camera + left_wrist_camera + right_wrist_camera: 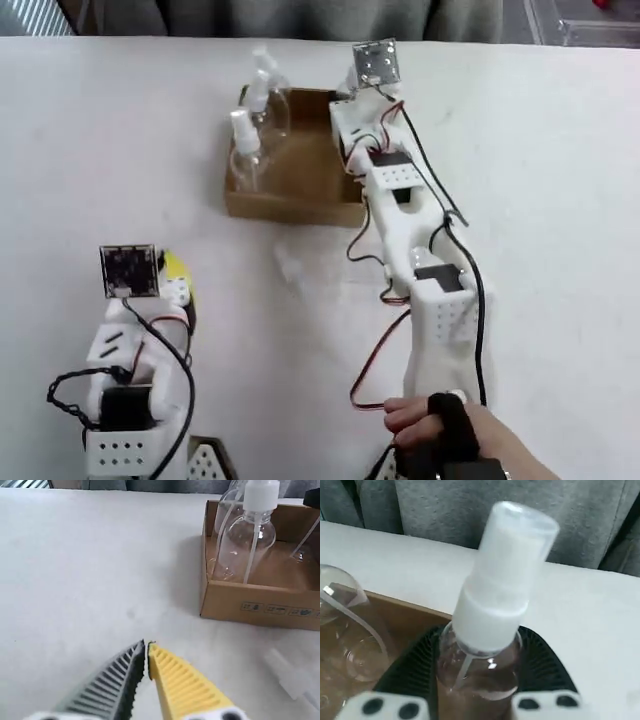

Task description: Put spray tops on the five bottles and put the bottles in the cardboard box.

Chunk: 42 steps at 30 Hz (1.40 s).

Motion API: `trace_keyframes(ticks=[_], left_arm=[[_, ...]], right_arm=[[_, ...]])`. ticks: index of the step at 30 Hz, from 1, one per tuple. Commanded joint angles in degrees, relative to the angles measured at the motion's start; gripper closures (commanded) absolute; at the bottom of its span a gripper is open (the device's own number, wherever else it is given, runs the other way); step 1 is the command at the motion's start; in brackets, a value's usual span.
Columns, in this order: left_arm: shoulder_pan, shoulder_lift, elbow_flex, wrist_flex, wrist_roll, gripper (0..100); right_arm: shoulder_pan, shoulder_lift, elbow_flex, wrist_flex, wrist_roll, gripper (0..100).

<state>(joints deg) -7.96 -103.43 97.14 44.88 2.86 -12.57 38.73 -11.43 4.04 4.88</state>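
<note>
- Table (120,140): white, matte, flat.
- Cardboard box (290,210): brown, open-topped, rectangular. Clear capped bottles (255,130) stand along its left side.
- Your right gripper (480,665): black ribbed jaws clamped round a clear, round-shouldered bottle (485,680). The bottle is upright, long axis vertical, at the box's far right corner. Bare box floor lies just leftward.
- Spray top (502,575): white plastic cylinder, seated.
- Left gripper (146,655): closed on nothing, well apart from the box. Your right arm is far nearer.

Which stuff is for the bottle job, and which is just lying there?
For the job: cardboard box; spray bottles inside it; bottle held in the right gripper; loose spray top on the table.
Just lying about: grey cloth behind.
</note>
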Motion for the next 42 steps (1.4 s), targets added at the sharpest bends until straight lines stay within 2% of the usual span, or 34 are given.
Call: trace_keyframes(ticks=[1,11,18,27,39,42], left_arm=[[-0.48,-0.66,-0.18,0.0,-0.62,98],[-0.48,-0.66,-0.18,-0.09,-0.62,98],[-0.4,-0.66,-0.18,-0.18,-0.62,98],[-0.4,-0.66,-0.18,-0.18,-0.62,98],[-0.31,-0.66,-0.18,-0.26,-0.7,98],[-0.31,-0.66,-0.18,-0.26,-0.7,98]], right_arm=[[0.31,-0.92,-3.25,-1.36,0.44,98.4],[0.31,-0.57,-2.9,-0.92,0.09,98.4],[0.22,-0.66,-0.97,-0.92,-3.52,98.1],[0.22,-0.66,-0.79,-0.84,-2.9,76.8],[-0.4,-0.92,-0.79,-0.84,-2.46,76.5],[-1.19,-0.84,-0.79,-0.84,3.96,76.5]])
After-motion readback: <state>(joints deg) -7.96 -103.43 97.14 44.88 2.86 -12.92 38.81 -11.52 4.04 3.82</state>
